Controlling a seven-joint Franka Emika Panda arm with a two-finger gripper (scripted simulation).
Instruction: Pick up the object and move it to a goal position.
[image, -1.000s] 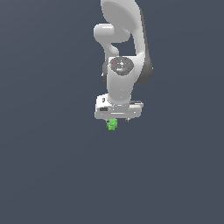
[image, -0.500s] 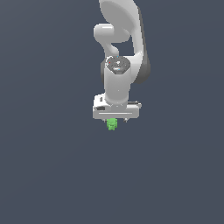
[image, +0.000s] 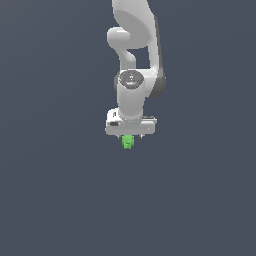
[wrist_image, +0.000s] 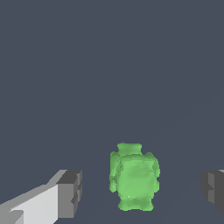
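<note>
Exterior view shows a flat, uniform dark grey-blue surface (image: 55, 200) filling the whole scene, with no markings on it. Over it stands the white robot arm (image: 132, 50), entering from the upper edge, bending at a rounded elbow and dropping straight down through a wrist joint with a round grey cap facing the camera. Its lowest part is a wide white block that carries the gripper (image: 129, 138), pointing straight down.

Directly under that block sits the green object (image: 128, 142), small, bright and lumpy, clearly narrower than the block above it. Only its lower part shows below the block; whether it rests on the surface cannot be told from this view.

Wrist view confirms the arrangement. The green object (wrist_image: 133, 176) lies between the two fingers, roughly midway. One finger, white with a dark grey pad (wrist_image: 70, 193), stands to one side of it; the other dark pad (wrist_image: 213, 188) shows at the picture's edge on the opposite side. A clear stretch of grey surface is visible between each pad and the object, so the jaws are spread wide and grip nothing. The gripper (wrist_image: 141, 190) straddles the object without touching it.
</note>
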